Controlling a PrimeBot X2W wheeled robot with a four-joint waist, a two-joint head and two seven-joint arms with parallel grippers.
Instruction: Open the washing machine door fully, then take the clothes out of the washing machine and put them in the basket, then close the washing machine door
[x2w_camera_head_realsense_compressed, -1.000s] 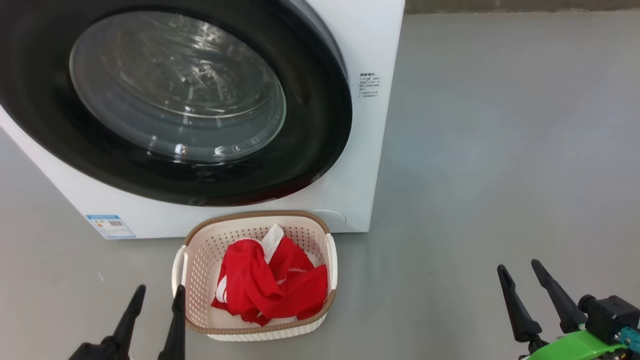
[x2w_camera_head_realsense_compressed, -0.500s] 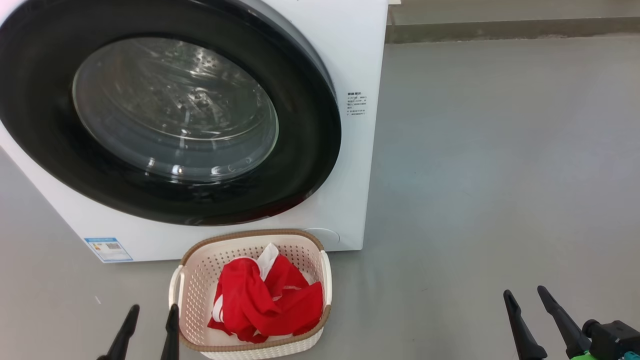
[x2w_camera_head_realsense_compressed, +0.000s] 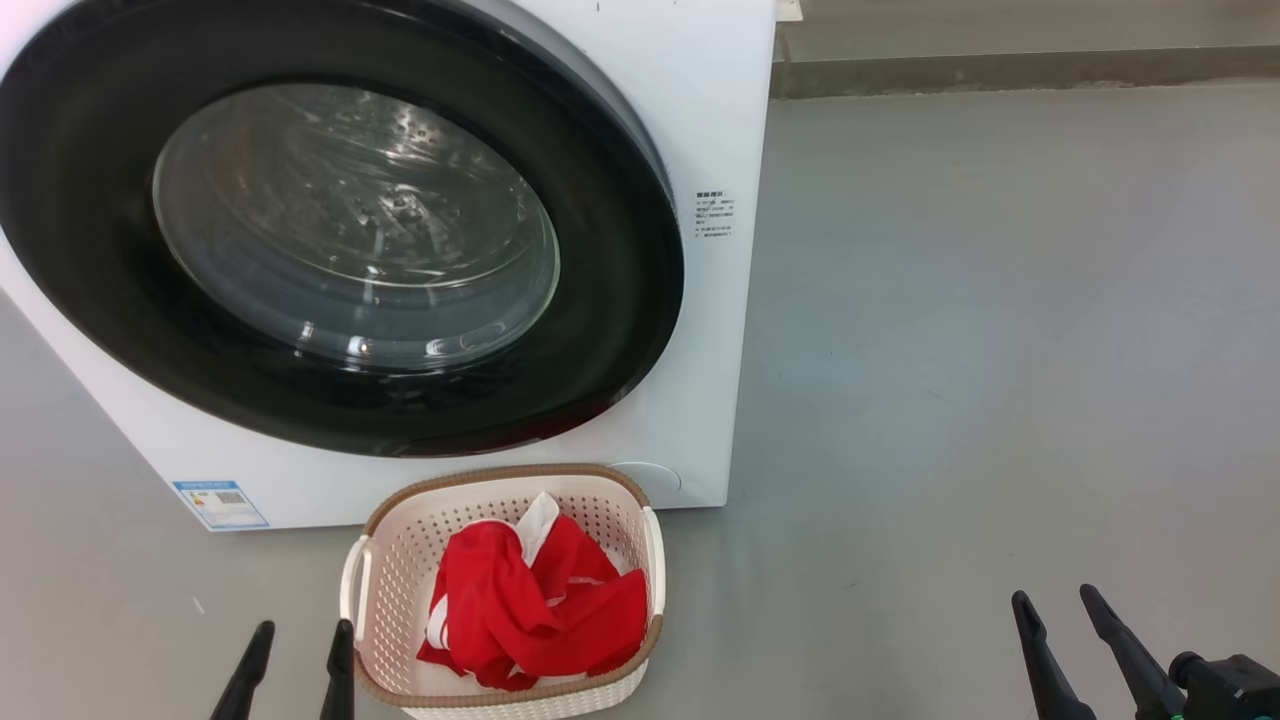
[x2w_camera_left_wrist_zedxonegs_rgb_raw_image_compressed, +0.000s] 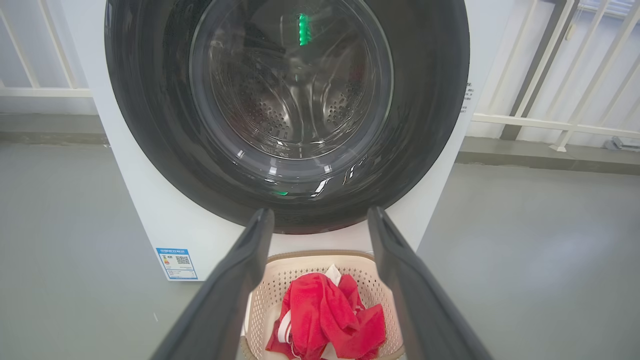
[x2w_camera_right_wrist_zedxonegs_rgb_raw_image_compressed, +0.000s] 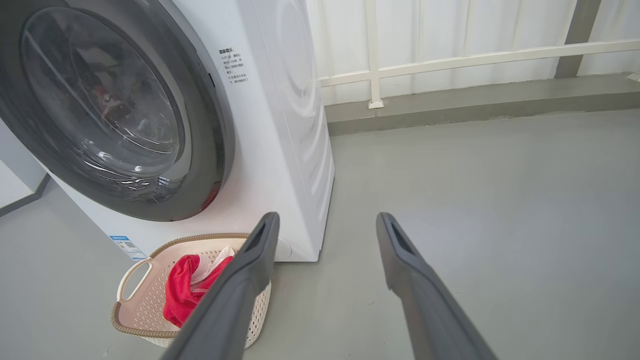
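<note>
- Red clothes (x2w_camera_head_realsense_compressed: 530, 610) in the basket (x2w_camera_head_realsense_compressed: 400, 560), directly in front of the washing machine (x2w_camera_head_realsense_compressed: 720, 100).
- Closed flush: washing machine door (x2w_camera_head_realsense_compressed: 620, 300).
- Open and empty, farther out front: left hand (x2w_camera_head_realsense_compressed: 305, 625), right hand (x2w_camera_head_realsense_compressed: 1053, 592).

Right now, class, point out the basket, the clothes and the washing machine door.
the basket (x2w_camera_head_realsense_compressed: 402, 568), head view, on its cream perforated side wall.
the clothes (x2w_camera_head_realsense_compressed: 545, 610), head view, on the middle of the red fabric.
the washing machine door (x2w_camera_left_wrist_zedxonegs_rgb_raw_image_compressed: 425, 100), left wrist view, on its glossy black rim.

Grey floor (x2w_camera_head_realsense_compressed: 1000, 350) runs to a white railing (x2w_camera_right_wrist_zedxonegs_rgb_raw_image_compressed: 450, 64)
</note>
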